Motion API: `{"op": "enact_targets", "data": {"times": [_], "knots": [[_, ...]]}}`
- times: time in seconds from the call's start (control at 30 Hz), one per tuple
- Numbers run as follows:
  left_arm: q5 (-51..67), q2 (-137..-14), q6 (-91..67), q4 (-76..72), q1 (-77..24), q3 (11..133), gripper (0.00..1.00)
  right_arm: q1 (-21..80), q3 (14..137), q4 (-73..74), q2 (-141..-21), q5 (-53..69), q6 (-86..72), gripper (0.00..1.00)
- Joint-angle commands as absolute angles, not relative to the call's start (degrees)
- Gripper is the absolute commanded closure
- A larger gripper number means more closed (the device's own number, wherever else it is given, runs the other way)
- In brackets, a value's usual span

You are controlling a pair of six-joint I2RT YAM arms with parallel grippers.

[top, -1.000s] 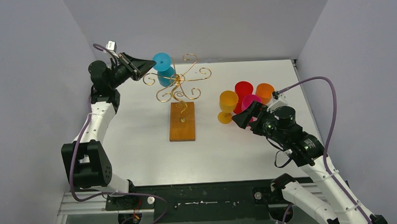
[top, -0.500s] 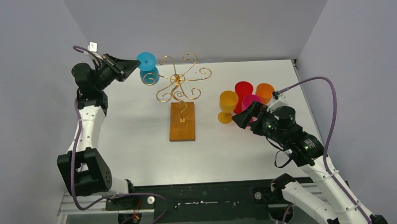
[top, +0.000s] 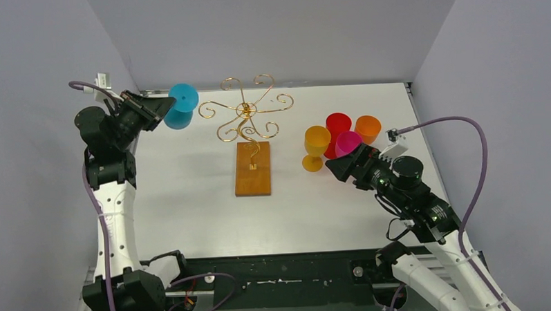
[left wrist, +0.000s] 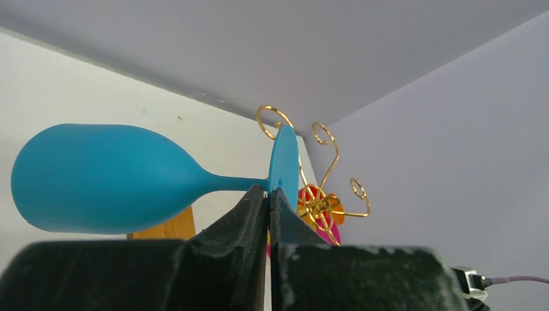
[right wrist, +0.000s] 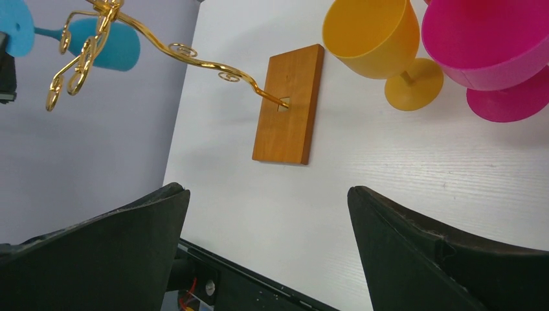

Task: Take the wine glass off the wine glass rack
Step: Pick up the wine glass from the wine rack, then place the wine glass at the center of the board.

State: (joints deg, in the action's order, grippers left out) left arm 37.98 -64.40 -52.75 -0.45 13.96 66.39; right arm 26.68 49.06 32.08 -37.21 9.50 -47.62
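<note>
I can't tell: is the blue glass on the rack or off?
Off: the left gripper holds the blue glass apart from the rack.

My left fingers (left wrist: pixel 243 223) are matt black plastic, slightly grainy. The wine glass (left wrist: pixel 103 178) looks smooth matt blue plastic. The wine glass rack (top: pixel 245 112) is shiny gold metal wire; its base (top: pixel 253 180), at six o'clock, is smooth wood. The table (right wrist: pixel 388 188) is matt white, finely grained.

White arm links (top: pixel 116 216), black joints (top: pixel 125 295), purple cables (top: pixel 446 118) on both arms.
</note>
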Motion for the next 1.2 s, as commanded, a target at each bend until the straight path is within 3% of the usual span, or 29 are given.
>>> {"op": "enact_targets", "data": {"times": [0.0, 0.37, 0.73, 1.0, 1.17], "knots": [[33.6, -59.8, -46.1, 12.3, 14.1, 64.9, 1.00, 26.7, 48.4, 27.3, -36.2, 10.1, -47.2, 0.00], [36.4, -56.8, -51.7, 10.6, 12.7, 63.3, 1.00, 26.7, 49.4, 28.1, -38.3, 9.6, -47.3, 0.00], [48.5, -53.1, -79.3, -29.7, 12.8, 48.8, 1.00, 26.7, 51.8, 29.3, -41.9, 10.1, -46.5, 0.00], [51.9, -50.1, -90.6, -46.9, 12.5, 40.3, 1.00, 26.7, 52.0, 28.2, -43.3, 11.3, -47.1, 0.00], [54.5, -47.8, -87.7, -43.2, 12.4, 36.9, 1.00, 26.7, 53.3, 28.8, -45.2, 12.5, -46.9, 0.00]]}}
